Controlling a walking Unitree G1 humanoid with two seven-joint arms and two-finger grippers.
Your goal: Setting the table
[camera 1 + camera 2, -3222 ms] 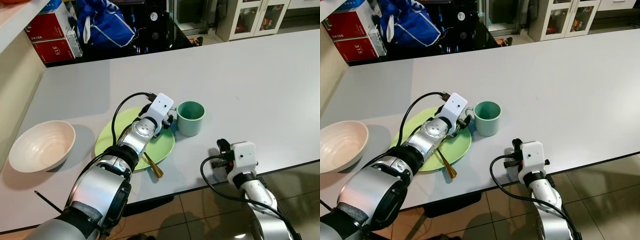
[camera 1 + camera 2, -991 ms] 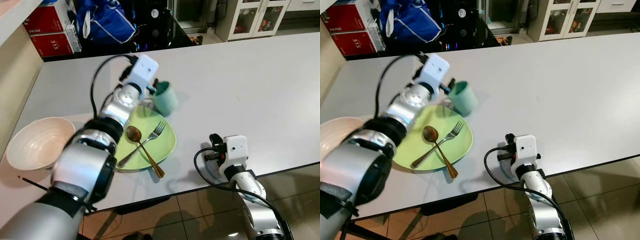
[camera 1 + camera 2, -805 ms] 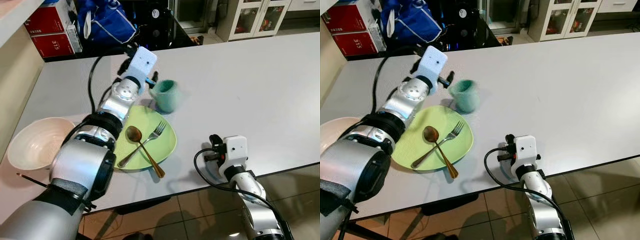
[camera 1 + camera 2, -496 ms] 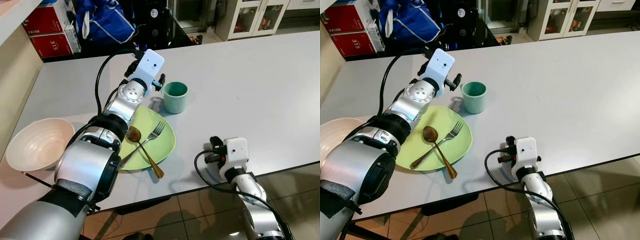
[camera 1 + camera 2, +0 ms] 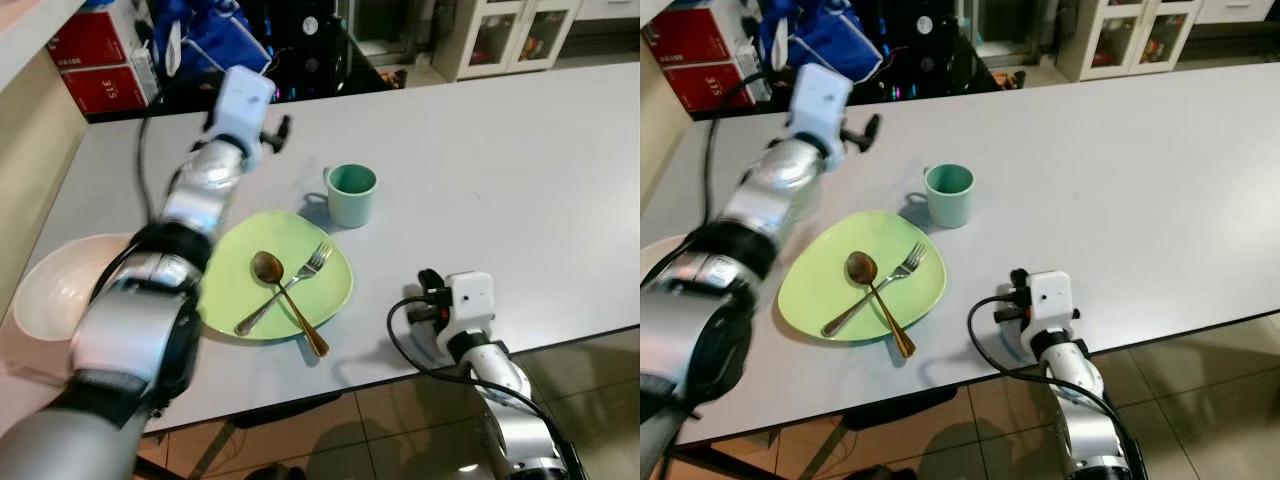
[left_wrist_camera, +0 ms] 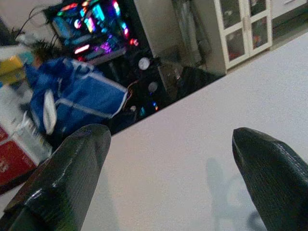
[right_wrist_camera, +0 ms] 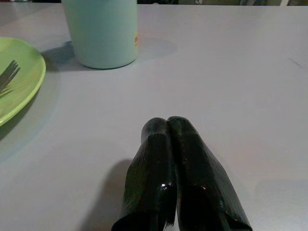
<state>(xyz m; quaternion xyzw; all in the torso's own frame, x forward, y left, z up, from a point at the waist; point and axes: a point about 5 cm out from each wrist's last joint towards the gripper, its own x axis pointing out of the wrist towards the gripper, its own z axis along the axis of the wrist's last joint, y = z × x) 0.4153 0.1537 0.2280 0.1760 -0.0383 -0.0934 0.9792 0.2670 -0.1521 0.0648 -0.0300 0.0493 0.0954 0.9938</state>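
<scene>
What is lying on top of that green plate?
A spoon and a fork lie crossed on the plate. The spoon's handle runs past the rim onto the table. The patches of plate directly beneath them are covered.

Matt table point(image 5: 500, 160), glossy plate point(image 5: 230, 290), metal spoon point(image 5: 285, 300).

Beyond the far edge of the table, a blue bag point(image 5: 215, 45) with white trim slumps on a raised dark surface. Red boxes point(image 5: 98, 72) are stacked to its left, against the beige wall. A dark cabinet point(image 5: 315, 40) stands beside the bag, coloured lights point(image 6: 91, 19) glowing behind it. A white glass-door cupboard point(image 5: 515, 30) stands further right.
</scene>
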